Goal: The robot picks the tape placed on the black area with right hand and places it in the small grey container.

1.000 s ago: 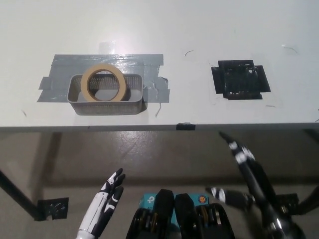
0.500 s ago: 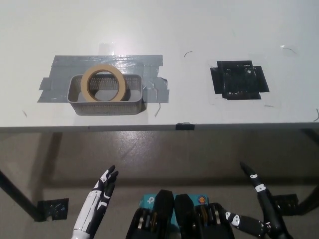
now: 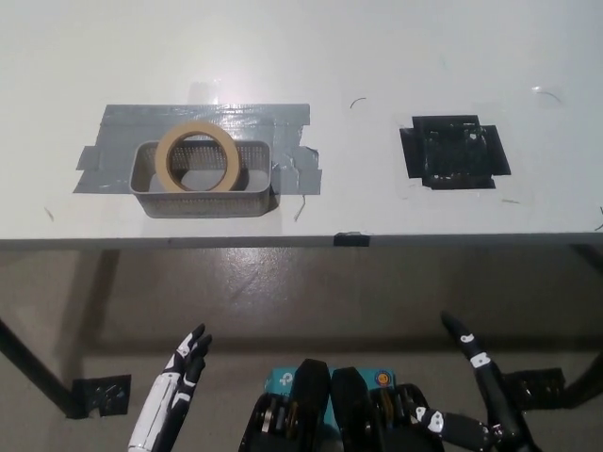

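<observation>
- Head view: you see the tape, a tan ring, leaning tilted in the small grey container, its upper edge rising above the container's rim near the middle.
- The container sits on a patch of grey duct tape stuck to the white table, at the table's left part as you see it.
- The black area lies well apart to the right on the same table, and you find nothing resting on it.
- Your right hand hangs low at the bottom right, below the table's front edge, fingers spread apart and holding nothing.
- The tape is far from that hand: up and across to the left, on the tabletop, while the hand is off the table entirely.
- Your left hand rests at the lower left, also below the table edge, fingers held out straight, close together and empty.
</observation>
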You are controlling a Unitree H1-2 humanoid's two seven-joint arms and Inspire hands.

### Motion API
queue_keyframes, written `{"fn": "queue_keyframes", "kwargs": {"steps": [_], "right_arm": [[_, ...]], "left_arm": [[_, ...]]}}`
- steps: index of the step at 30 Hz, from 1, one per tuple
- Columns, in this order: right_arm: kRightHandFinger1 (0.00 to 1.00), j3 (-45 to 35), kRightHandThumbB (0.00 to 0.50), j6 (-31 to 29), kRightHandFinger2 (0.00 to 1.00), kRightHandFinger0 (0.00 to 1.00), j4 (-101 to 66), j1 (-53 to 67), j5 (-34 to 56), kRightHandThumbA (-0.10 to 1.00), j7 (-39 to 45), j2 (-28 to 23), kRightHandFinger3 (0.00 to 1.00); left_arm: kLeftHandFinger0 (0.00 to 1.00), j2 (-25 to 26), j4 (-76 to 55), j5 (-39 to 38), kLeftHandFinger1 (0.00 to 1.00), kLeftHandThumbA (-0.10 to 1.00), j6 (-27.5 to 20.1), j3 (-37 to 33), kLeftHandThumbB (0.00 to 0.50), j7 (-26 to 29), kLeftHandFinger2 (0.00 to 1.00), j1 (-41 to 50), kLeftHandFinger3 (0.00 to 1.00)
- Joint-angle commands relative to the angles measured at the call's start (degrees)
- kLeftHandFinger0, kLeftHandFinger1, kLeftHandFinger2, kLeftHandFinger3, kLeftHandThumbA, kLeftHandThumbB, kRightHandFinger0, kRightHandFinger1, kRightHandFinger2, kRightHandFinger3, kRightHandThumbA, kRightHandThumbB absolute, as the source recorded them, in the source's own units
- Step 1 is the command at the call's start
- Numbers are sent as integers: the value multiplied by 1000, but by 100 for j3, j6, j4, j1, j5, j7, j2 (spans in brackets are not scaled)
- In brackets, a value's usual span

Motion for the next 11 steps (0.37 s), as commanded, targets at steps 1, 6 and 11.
{"fn": "queue_keyframes", "kwargs": {"steps": [1,6,11], "right_arm": [[1000,-48,241,-257,1000,1000,-57,-100,86,903,140,-4,1000],[1000,-41,249,-265,1000,1000,-37,-106,36,894,179,-15,1000],[1000,-35,247,-238,1000,1000,-39,-106,-1,903,206,-22,1000]], "left_arm": [[1000,39,-8,-32,1000,1000,-258,48,116,110,1000,-12,1000],[1000,29,-26,-11,1000,1000,-220,47,118,103,1000,-8,1000],[1000,29,-62,-7,1000,1000,-157,54,121,94,1000,12,1000]]}}
